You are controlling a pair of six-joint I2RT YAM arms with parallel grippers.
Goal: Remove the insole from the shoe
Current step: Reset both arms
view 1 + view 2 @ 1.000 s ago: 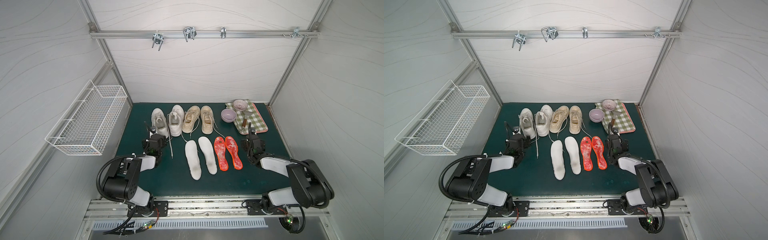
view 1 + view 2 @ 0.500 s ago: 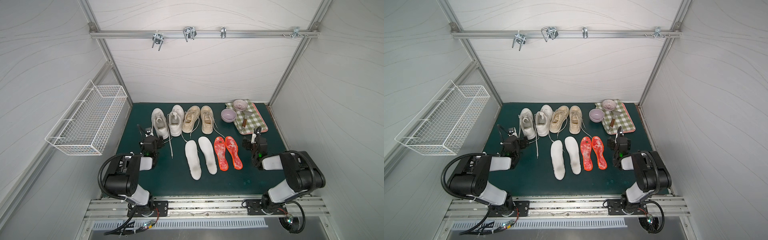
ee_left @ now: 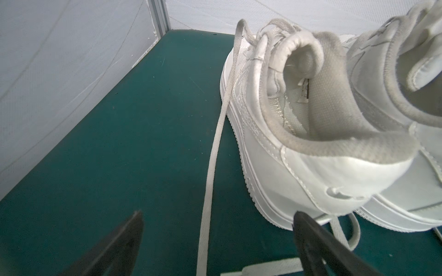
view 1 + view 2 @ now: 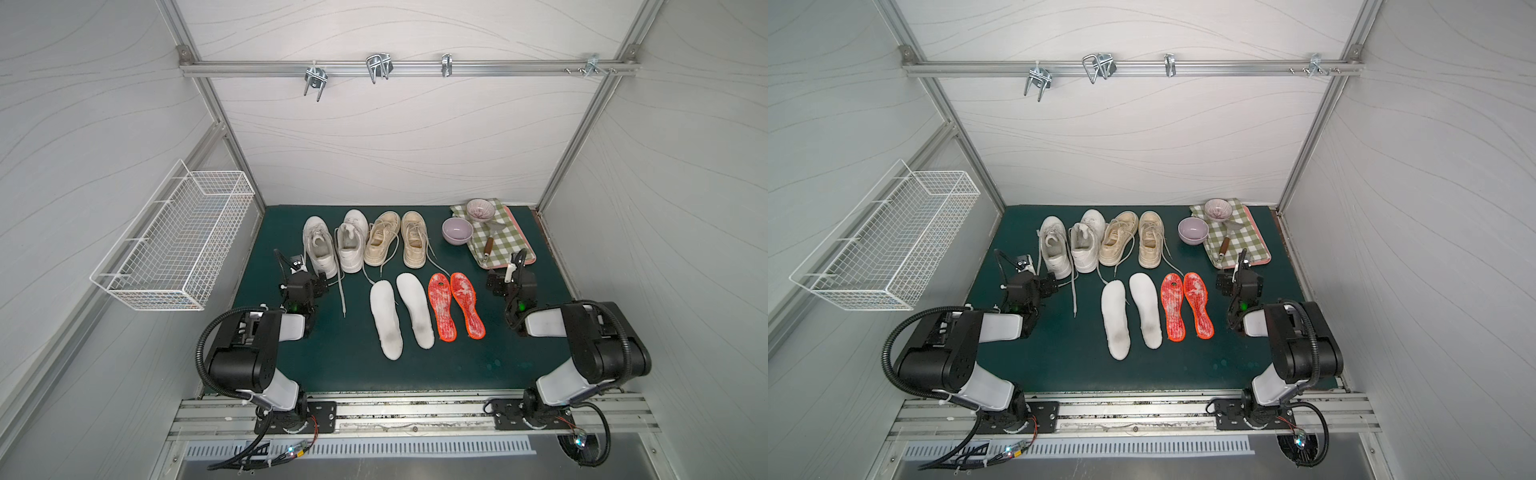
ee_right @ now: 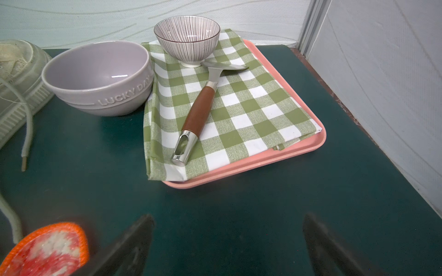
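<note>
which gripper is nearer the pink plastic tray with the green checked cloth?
Right. The right gripper is open just short of the pink plastic tray, at its near edge and apart from it. The left gripper is across the green mat, by the heel of the outermost white sneaker.

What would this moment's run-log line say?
left gripper: open, empty, near white sneaker | right gripper: open, empty | white insoles, orange insoles: out, flat on green mat

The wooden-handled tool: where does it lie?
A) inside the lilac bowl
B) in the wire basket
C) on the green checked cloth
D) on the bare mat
C: the wooden-handled tool lies on the green checked cloth, which is spread over the pink tray.
</note>
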